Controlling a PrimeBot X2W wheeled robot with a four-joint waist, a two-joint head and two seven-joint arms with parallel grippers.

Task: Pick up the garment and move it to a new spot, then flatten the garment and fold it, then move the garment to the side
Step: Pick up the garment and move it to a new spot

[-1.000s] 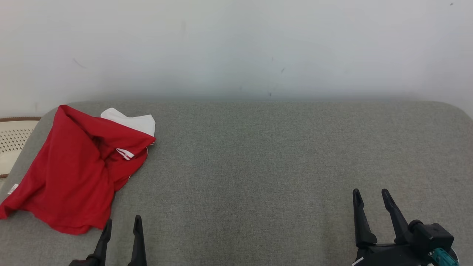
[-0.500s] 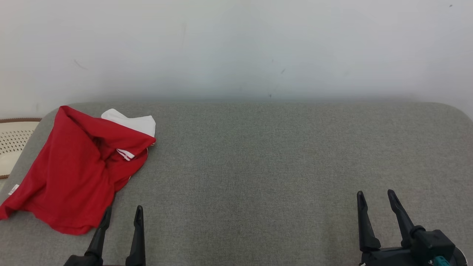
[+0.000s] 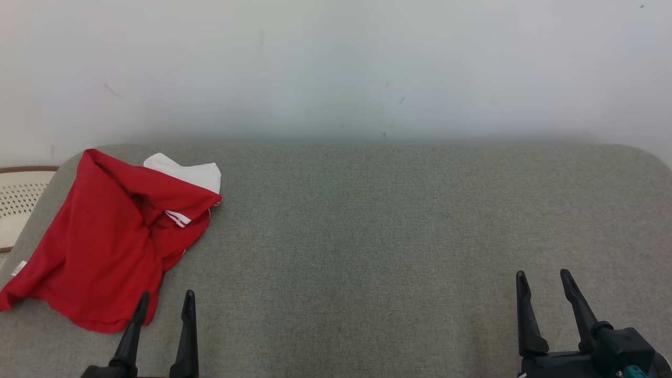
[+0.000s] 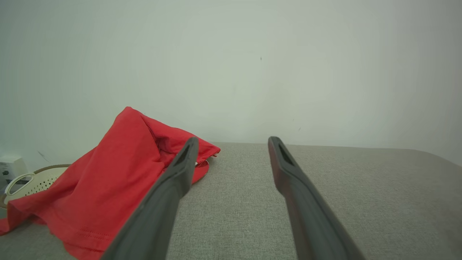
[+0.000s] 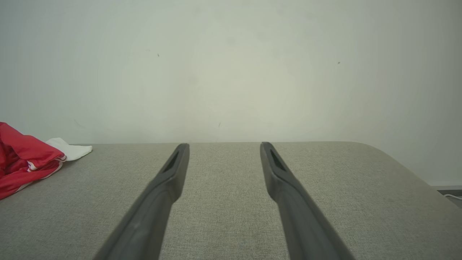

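A crumpled red shirt [image 3: 105, 247] with a white collar lies bunched at the far left of the grey padded table [image 3: 367, 236], its left edge reaching the table's rim beside a cream perforated basket [image 3: 18, 199]. The left gripper [image 3: 166, 295] hovers at the shirt's near hem with its fingers spread and nothing between them; whether its left finger touches the cloth cannot be told. The right gripper [image 3: 542, 273] is also spread and empty, over bare table at the near right, well apart from the shirt.
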